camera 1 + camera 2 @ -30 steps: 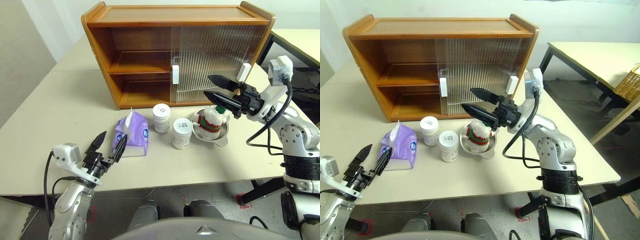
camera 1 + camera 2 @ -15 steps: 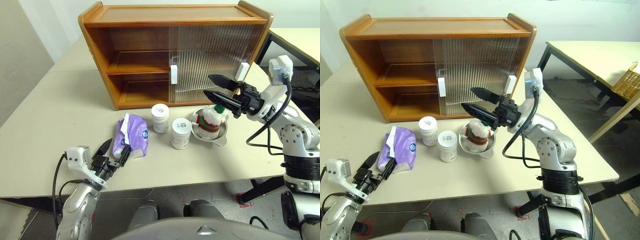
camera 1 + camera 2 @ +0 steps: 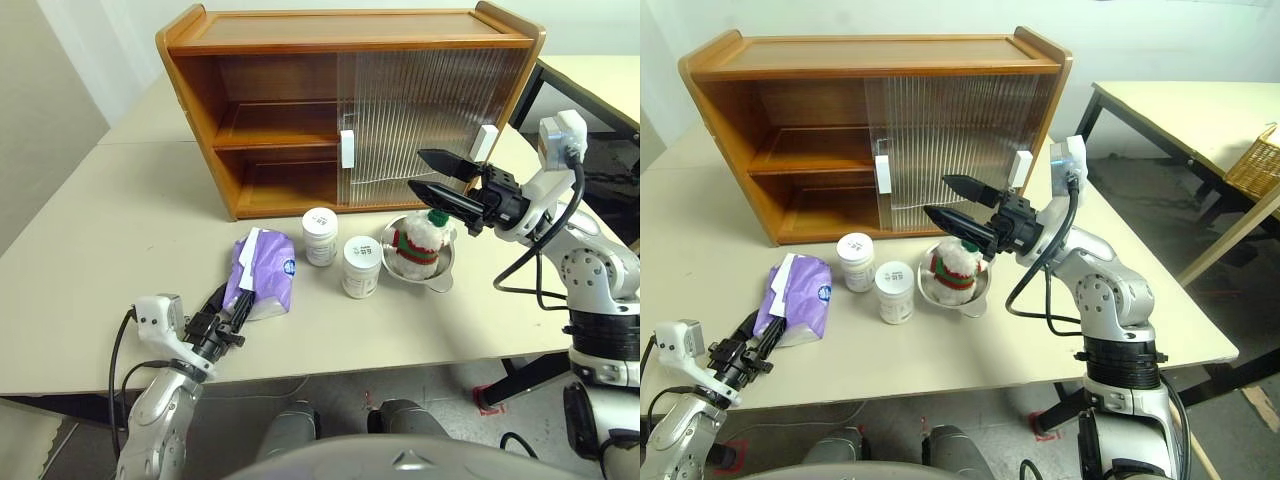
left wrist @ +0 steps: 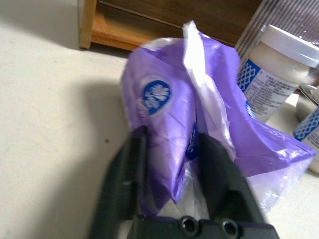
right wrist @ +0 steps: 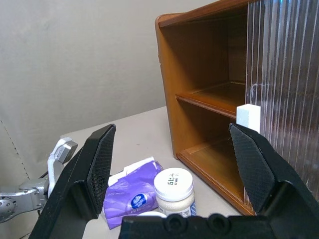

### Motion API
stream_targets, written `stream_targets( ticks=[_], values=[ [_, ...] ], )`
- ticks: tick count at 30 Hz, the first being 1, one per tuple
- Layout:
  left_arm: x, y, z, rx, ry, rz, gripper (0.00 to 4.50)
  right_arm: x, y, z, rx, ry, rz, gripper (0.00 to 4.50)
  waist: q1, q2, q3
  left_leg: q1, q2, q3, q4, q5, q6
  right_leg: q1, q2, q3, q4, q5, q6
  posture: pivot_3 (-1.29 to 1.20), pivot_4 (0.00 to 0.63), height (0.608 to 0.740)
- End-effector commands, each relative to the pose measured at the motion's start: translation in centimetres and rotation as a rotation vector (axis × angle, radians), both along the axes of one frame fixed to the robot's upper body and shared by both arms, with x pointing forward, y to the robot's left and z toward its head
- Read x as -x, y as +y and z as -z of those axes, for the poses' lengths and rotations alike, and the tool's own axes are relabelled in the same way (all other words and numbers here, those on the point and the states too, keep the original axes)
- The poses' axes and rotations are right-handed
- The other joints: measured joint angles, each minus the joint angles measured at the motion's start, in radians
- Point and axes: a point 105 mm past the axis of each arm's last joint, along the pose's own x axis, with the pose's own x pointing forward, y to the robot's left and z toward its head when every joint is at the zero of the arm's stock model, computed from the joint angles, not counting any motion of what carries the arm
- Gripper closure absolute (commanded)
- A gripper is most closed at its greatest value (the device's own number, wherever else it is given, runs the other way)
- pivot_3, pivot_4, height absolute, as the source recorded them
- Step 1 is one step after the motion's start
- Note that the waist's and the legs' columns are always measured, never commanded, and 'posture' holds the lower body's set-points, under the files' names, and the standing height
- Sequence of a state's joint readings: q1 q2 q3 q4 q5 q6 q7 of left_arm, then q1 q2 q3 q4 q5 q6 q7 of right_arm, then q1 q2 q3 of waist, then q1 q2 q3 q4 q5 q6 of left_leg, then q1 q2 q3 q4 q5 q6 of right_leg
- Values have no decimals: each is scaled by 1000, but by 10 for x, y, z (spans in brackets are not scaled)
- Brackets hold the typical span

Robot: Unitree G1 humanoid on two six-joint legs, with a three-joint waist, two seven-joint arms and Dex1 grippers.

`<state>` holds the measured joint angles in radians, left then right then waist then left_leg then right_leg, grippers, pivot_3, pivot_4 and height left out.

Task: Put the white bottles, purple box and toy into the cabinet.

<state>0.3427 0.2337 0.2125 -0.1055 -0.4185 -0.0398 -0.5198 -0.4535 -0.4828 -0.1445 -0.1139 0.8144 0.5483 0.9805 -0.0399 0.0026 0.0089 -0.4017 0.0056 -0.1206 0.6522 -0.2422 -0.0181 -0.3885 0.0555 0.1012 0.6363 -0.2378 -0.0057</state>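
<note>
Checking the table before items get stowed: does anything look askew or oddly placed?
The toy sits inside a steel bowl, not on the table. The purple box slumps on its side, crumpled, its near end pinched between the left gripper's fingers.

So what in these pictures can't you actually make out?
- Behind the ribbed doors of the cabinet: the translucent panels blur whatever is inside, in both eye views.
- The labels on the white bottles: print too small to read.
- The lower part of the toy: hidden by the rim of the steel bowl.
- The near end of the purple box: covered by the left gripper fingers in the left wrist view.
</note>
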Motion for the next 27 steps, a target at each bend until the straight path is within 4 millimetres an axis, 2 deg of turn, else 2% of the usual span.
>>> stream_targets(
  ticks=[1,3,4,8,13,17,27],
  values=[
    [1,-2,10,-13,36,15,3732,1,0,-3,5,-15,3,0,0,0,0,0,0,0,0,0,0,0,0,0,0,0,0,-86,22,740],
    [-3,-3,6,-10,21,18,4380,1,0,-3,5,-15,3,0,0,0,0,0,0,0,0,0,0,0,0,0,0,0,0,-85,22,740],
    [-5,-3,4,-7,12,19,4469,1,0,-3,6,-15,4,0,0,0,0,0,0,0,-1,0,0,0,0,0,0,0,-1,-85,21,740],
    [-12,-5,-9,5,-30,26,4469,0,0,-3,5,-15,3,0,1,0,0,-1,0,0,-1,1,2,0,0,0,0,-1,-1,-83,21,740],
    [-26,-12,-40,24,-126,61,4469,-1,1,-3,5,-13,1,0,1,-1,0,0,0,0,-1,2,4,1,0,0,0,-1,-1,-77,20,740],
    [-42,-20,-85,48,-245,128,4469,-1,2,-3,3,-14,-4,0,4,-2,1,-1,0,1,0,5,8,1,1,0,0,-1,-1,-73,18,740],
    [-56,-20,-117,52,-312,148,4469,-1,5,-2,-1,-15,-7,0,3,-2,1,2,-1,3,0,8,13,3,2,0,0,-1,-1,-72,9,740]
  ],
)
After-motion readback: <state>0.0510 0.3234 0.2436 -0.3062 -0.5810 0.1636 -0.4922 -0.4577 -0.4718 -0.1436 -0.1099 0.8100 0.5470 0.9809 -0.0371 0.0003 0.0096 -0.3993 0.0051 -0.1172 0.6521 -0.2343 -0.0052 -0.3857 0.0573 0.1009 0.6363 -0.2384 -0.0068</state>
